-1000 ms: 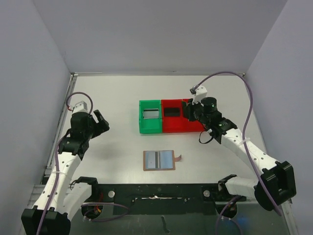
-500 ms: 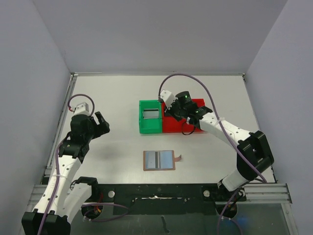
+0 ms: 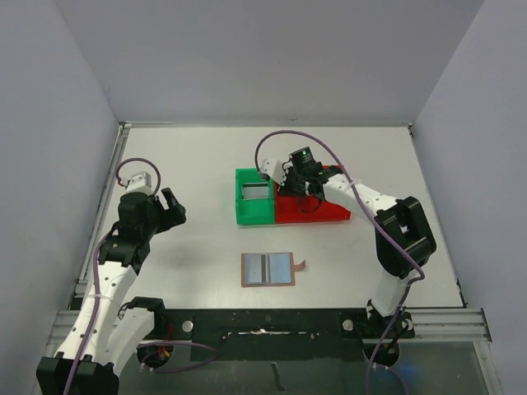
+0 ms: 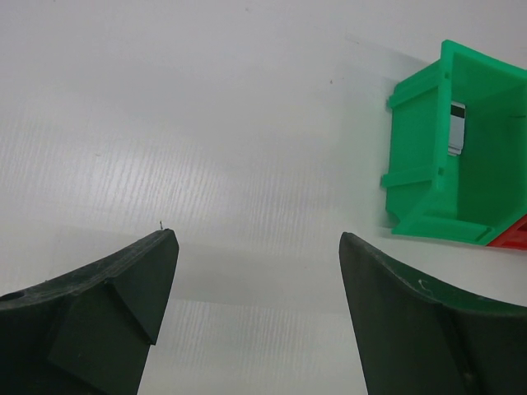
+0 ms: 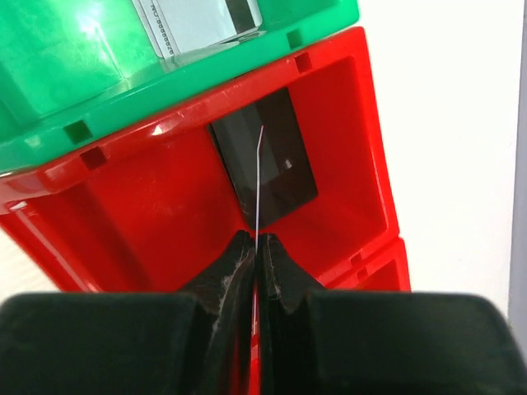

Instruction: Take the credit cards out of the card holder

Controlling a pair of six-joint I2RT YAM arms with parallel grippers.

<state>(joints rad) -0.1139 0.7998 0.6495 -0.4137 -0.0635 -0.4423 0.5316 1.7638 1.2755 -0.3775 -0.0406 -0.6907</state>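
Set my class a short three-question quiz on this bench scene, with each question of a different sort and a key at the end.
1. True or false: the left tool stands open, holding nothing.
2. Multiple choice: the black card lies in A) the green bin, B) the red bin, C) the card holder.
3. Fill the gap: the right tool is shut on a thin ___, seen edge-on above the red bin.

Key: 1 true; 2 B; 3 card.
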